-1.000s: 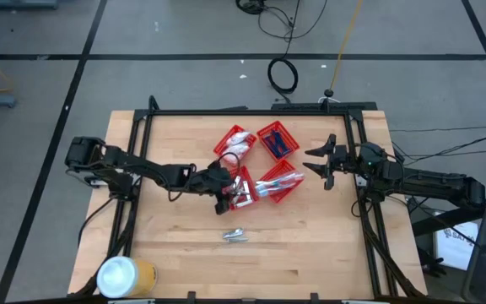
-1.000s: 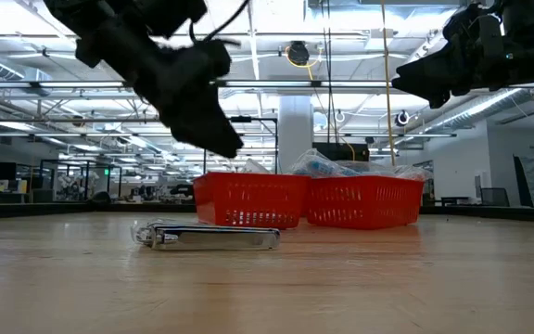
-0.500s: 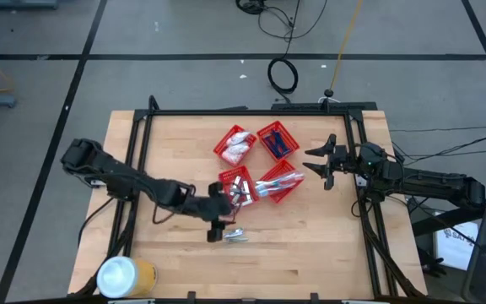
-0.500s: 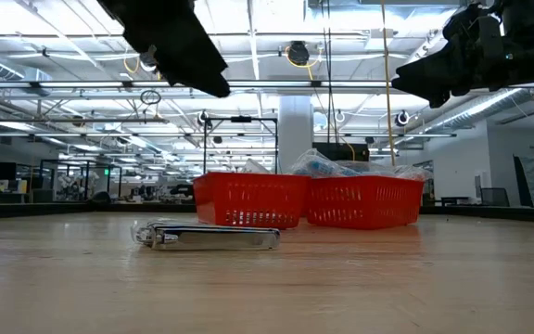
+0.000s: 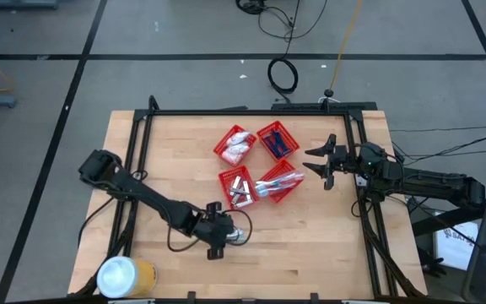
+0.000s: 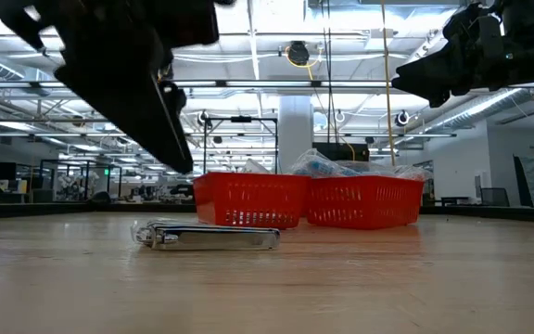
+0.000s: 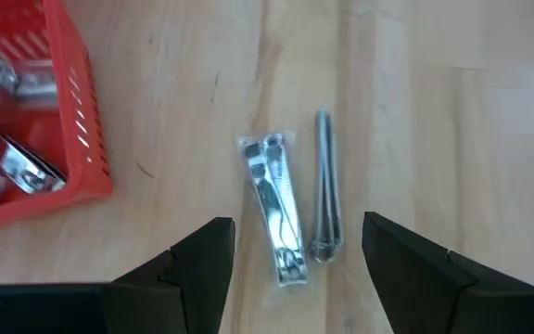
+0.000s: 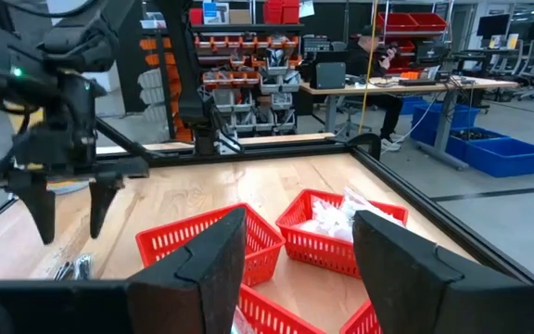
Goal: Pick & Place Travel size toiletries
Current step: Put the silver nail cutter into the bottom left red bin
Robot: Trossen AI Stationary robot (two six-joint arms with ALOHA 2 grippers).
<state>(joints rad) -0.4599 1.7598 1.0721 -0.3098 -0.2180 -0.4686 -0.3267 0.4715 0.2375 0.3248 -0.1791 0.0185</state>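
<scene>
— Left wrist view first: what is lying on the bench?

— Two slim silvery toiletry pieces [image 7: 281,209] are lying flat and side by side on the bare wood, one in a clear wrapper, the other a thin bare metal piece [image 7: 325,190]. Their long axes are running nearly parallel. From above they are showing as a small silvery patch [image 5: 237,236] toward the near edge of the bench, roughly mid-width.

— And the left gripper [image 5: 216,237]?

— It is hovering just over them with its fingers [image 7: 197,269] spread wide, one on each side of the pair, gripping nothing. The low view is showing it above the wood, clear of the pieces [image 6: 213,237].

— What surrounds that spot?

— Four red mesh baskets [image 5: 236,187] are clustering toward the middle of the bench; the nearest one is sitting just beside the pair and holding more silvery items [image 7: 12,167]. A yellow can [image 5: 125,276] is standing at the near left corner.

— The right gripper [image 5: 316,165]?

— It is waiting near the right edge, fingers apart, empty.

— Anything unclear?

— What the two pieces actually are is hard to make out, and the basket in the wrist view is cut off.
</scene>
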